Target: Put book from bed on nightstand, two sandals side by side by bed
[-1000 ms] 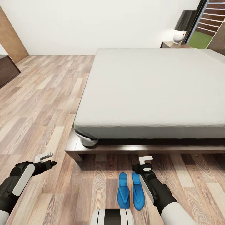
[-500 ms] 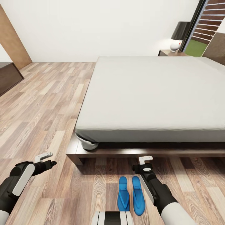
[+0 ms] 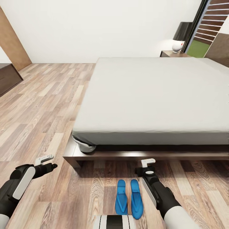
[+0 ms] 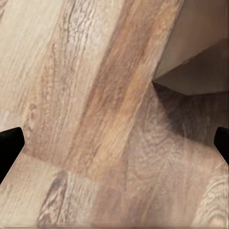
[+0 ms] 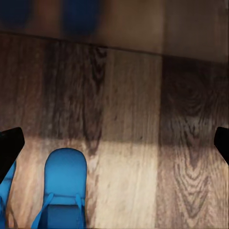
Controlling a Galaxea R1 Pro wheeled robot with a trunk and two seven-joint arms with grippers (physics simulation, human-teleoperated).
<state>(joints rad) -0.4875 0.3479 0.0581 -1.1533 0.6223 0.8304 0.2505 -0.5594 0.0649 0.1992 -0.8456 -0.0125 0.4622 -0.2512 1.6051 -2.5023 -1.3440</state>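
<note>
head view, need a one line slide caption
Two blue sandals lie side by side on the wood floor beside the bed.

In the head view, the left arm (image 3: 17, 187) at the lower left of the frame is matt black with a long white panel along its forearm, and it ends in a black left claw (image 3: 47, 161) with one pale grey, L-shaped finger. The right arm (image 3: 162, 198) at the lower right has the same black casing, a white strip and a white rounded shell near the frame's edge. The right claw (image 3: 147, 164) bears a round grey cap and a white finger. At bottom centre sits a white trunk piece (image 3: 114, 222) with a black band.
</note>
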